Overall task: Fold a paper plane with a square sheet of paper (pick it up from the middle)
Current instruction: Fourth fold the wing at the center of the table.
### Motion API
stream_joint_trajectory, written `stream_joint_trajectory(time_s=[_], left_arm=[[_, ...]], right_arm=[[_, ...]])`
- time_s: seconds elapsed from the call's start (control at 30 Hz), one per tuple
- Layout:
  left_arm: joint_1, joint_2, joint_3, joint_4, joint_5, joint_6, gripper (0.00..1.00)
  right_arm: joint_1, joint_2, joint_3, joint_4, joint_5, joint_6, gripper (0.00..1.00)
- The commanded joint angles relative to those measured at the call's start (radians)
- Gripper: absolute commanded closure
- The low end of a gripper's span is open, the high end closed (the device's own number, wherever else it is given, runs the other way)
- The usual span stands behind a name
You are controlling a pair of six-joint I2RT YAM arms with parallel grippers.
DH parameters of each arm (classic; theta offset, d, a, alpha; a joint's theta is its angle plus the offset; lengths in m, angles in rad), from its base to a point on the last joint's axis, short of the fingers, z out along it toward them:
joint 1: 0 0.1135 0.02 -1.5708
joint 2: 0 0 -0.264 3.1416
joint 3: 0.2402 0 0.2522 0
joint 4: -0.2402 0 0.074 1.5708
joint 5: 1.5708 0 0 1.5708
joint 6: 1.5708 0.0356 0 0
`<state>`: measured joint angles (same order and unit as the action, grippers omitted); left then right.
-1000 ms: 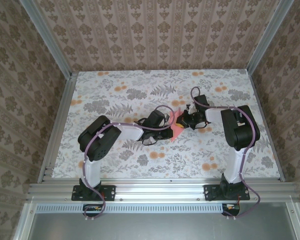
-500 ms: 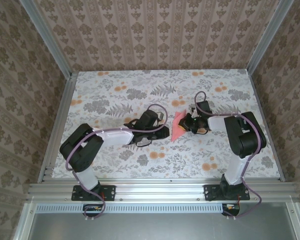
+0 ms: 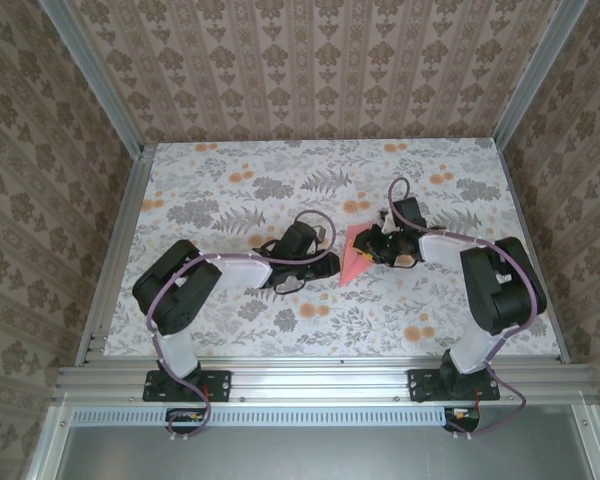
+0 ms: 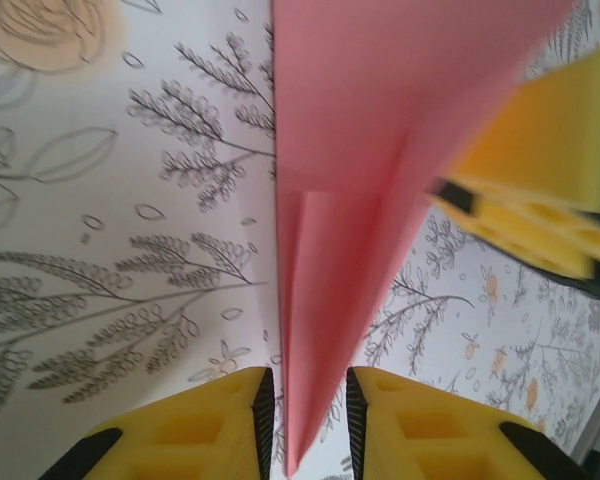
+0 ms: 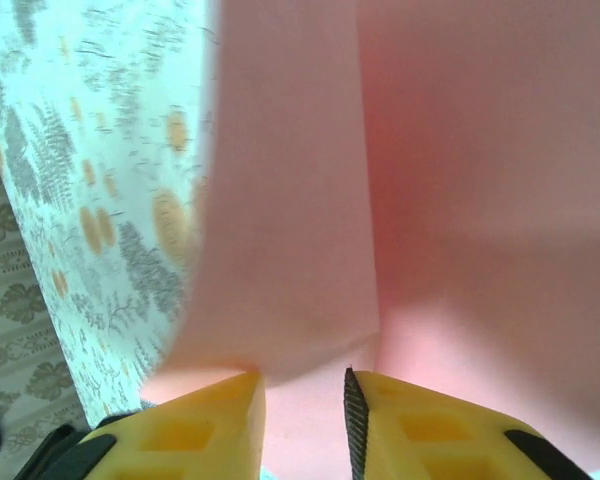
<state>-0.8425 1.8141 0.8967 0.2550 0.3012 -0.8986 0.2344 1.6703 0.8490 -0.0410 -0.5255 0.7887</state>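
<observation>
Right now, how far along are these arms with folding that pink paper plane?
Done: the pink paper is not a flat square; it tapers to a point, folded layers showing. In hand: the right gripper is open over its wide end, and its tip lies between the fingers of the left gripper. Still to do: it looks wider than a slim dart, so more folds probably remain.

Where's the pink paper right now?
In the top view, the pink paper is just right of the middle of the table, between the left gripper and right gripper.

No legible text, label or number anywhere.
</observation>
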Motion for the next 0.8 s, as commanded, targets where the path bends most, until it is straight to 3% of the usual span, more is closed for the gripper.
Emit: stream_joint_trajectory(time_s=[0.0,0.13,0.33,0.6,0.77], left_arm=[[0.007,0.0,-0.012,0.022,-0.012,-0.016,0.7],[0.008,-0.001,-0.023,0.062,-0.009,-0.017,0.67],[0.007,0.004,-0.03,0.133,0.022,0.041,0.66],[-0.022,0.005,0.03,0.075,0.01,0.202,0.66],[-0.032,0.044,0.088,0.039,0.001,0.235,0.64]], right_arm=[[0.004,-0.079,0.048,-0.164,0.083,-0.125,0.67],[0.004,-0.108,0.057,-0.235,0.186,-0.201,0.63],[0.005,-0.104,0.059,-0.265,0.233,-0.255,0.63],[-0.005,-0.138,0.003,-0.208,0.236,-0.196,0.66],[-0.013,-0.154,-0.05,-0.134,0.24,-0.134,0.7]])
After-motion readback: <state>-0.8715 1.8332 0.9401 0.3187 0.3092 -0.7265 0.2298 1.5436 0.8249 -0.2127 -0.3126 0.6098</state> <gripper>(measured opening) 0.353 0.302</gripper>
